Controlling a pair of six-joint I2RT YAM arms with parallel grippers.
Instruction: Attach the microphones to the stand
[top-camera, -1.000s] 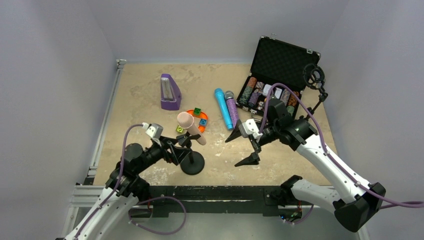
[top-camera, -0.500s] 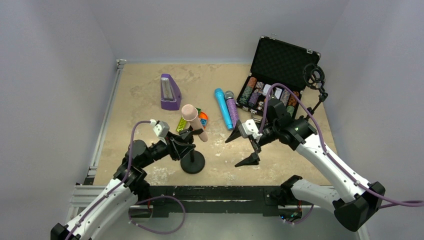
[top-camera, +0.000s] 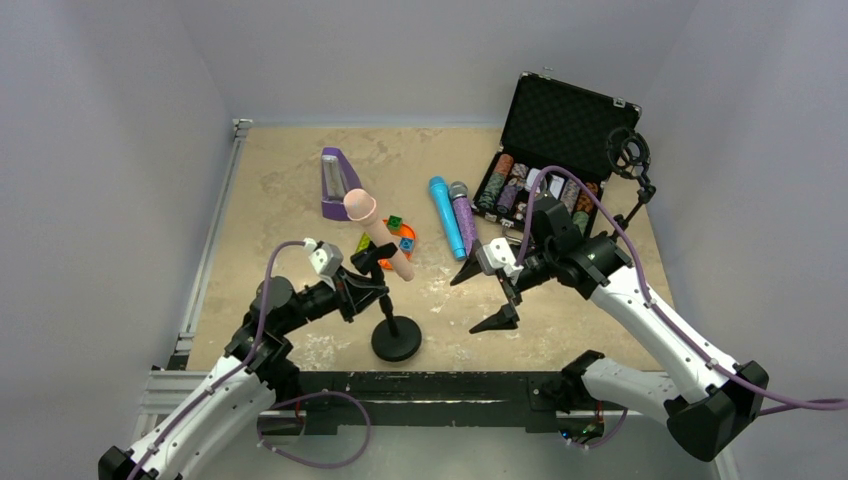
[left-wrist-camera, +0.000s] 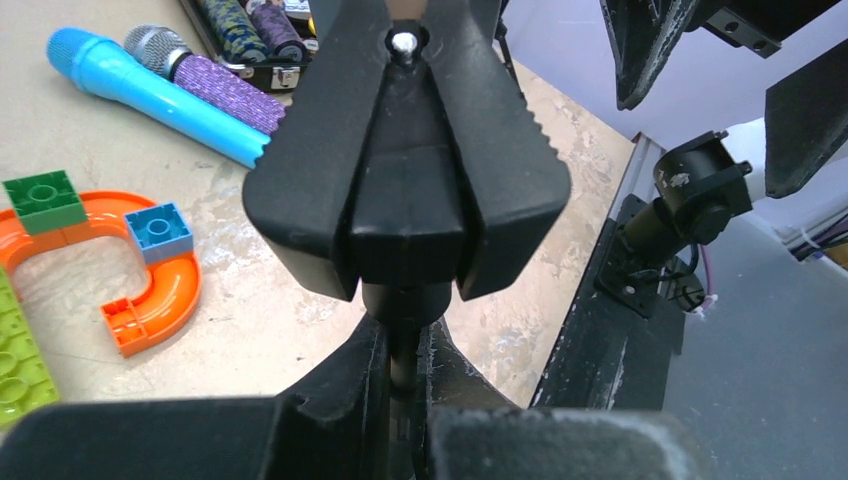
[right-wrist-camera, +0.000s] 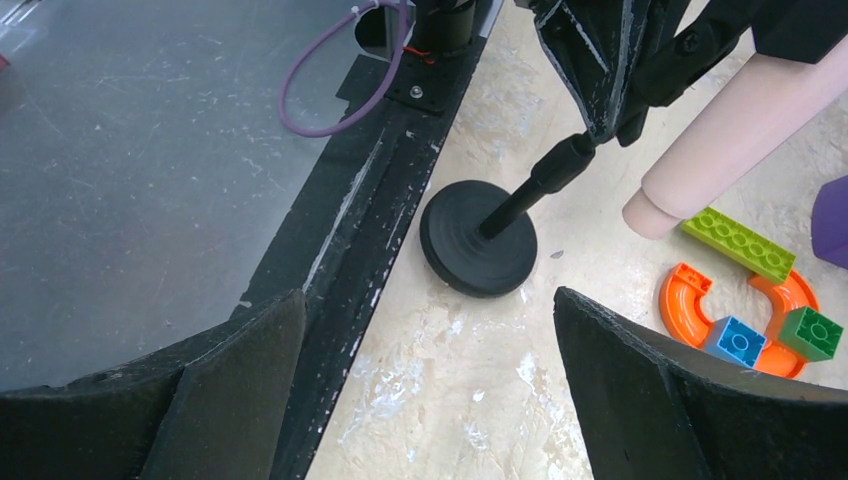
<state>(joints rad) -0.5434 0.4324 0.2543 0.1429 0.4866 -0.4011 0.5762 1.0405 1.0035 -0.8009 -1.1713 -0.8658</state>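
Observation:
The black stand (top-camera: 396, 340) has a round base, and its pole leans toward my left arm. My left gripper (top-camera: 374, 296) is shut on the pole (left-wrist-camera: 408, 352) just below the clip (left-wrist-camera: 408, 170). That clip holds the pink-beige microphone (top-camera: 378, 238), head up and to the left. The light blue microphone (top-camera: 446, 217) and the glittery purple microphone (top-camera: 463, 218) lie side by side on the table, both also visible in the left wrist view as the blue microphone (left-wrist-camera: 150, 85) and the purple one (left-wrist-camera: 215, 80). My right gripper (top-camera: 480, 298) hangs open over bare table right of the stand's base (right-wrist-camera: 478, 238).
A purple metronome (top-camera: 340, 185) stands at the back left. Orange track and toy bricks (top-camera: 402, 240) lie behind the stand. An open black case (top-camera: 560, 120) of chips sits at the back right, with a small black mount (top-camera: 630, 155) beside it. The table's black front rail (right-wrist-camera: 350, 230) is close to the base.
My left gripper closed onto the stand's pole. The stand's base slid slightly right and nearer, and the pink microphone's head swung slightly up and to the left. The right arm stayed put.

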